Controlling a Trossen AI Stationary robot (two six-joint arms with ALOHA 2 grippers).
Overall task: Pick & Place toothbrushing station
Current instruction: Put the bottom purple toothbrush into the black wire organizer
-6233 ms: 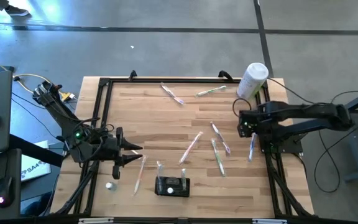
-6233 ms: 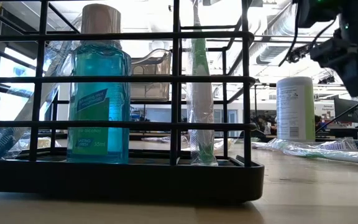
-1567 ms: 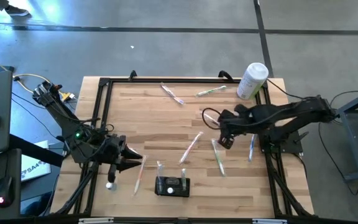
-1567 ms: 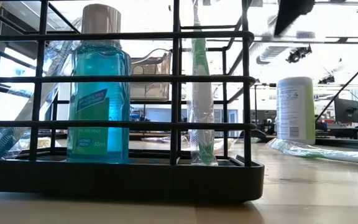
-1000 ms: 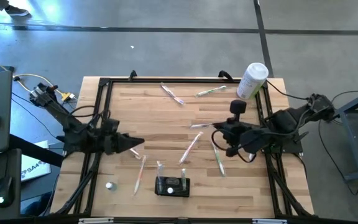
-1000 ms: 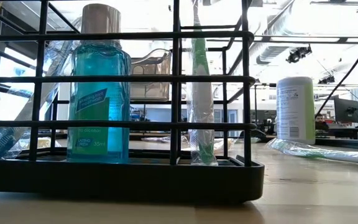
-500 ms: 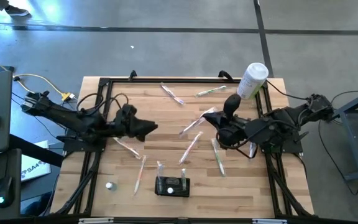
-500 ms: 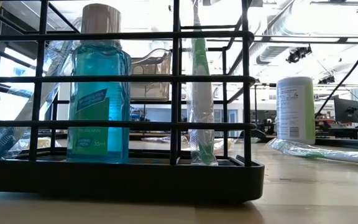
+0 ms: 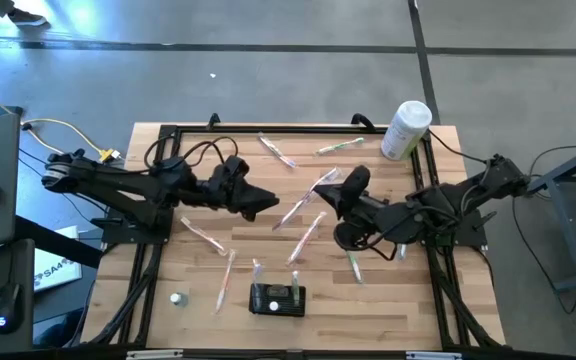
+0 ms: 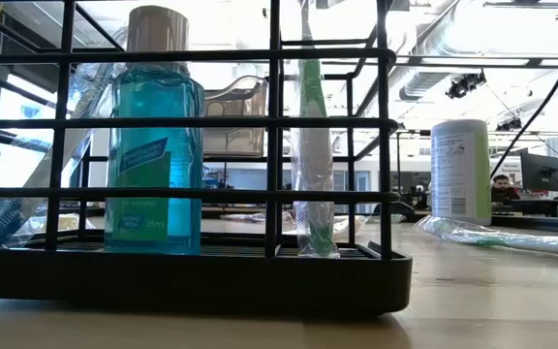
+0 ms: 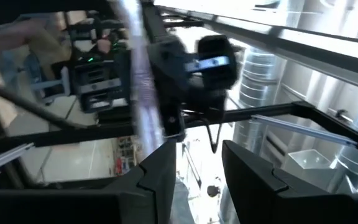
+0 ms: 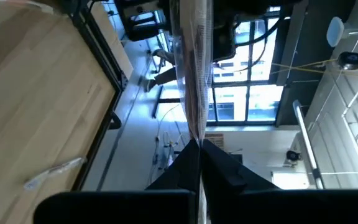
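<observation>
While right end effector (image 9: 326, 190) grips wrapped toothbrush (image 9: 304, 192), toothbrushing station (image 10: 192, 276) holds mouthwash bottle (image 10: 153, 145), green toothbrush (image 10: 311, 155)

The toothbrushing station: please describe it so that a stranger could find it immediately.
On the wooden table, look at the near edge, about midway between the two arms. The toothbrushing station is a low black wire holder there, carrying a blue mouthwash bottle; the wrapped toothbrushes lie loose, and the white cylinder is tall.

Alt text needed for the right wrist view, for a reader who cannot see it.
The right gripper is shut on a clear-wrapped toothbrush that stretches away from the camera. Beside it lie the wooden table and another wrapped toothbrush.
</observation>
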